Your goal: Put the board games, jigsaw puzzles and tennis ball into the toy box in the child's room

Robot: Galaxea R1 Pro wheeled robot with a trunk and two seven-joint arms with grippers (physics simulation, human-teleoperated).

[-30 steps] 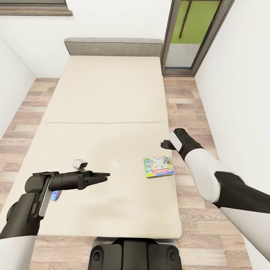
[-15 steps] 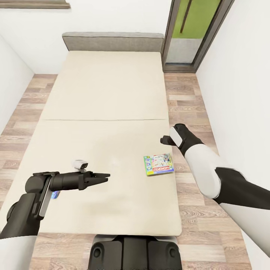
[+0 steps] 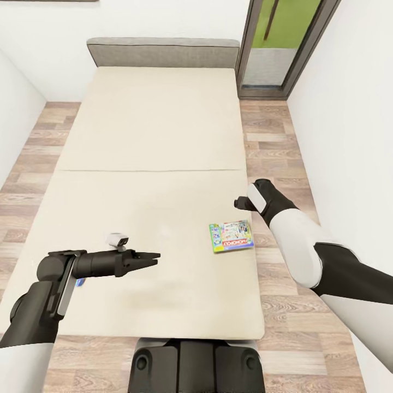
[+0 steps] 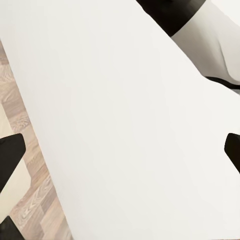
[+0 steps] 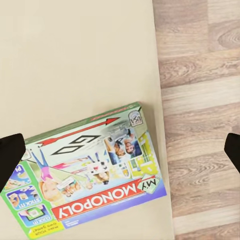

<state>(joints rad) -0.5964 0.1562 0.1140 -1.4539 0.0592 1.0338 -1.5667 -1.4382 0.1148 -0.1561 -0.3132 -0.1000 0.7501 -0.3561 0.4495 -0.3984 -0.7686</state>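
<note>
One flat, stiff, light Monopoly box (image 3: 231, 236) lies near the bed (image 3: 153, 136) edge; the right pincer (image 5: 120, 150), spread apart above it, should pinch its rim nearest that edge.

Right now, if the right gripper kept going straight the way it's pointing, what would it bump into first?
Most likely the Monopoly box lying near the edge of the bed. The right wrist view looks straight down onto it between the open fingers of the right gripper, with nothing in between. Depth is hard to judge.
</note>
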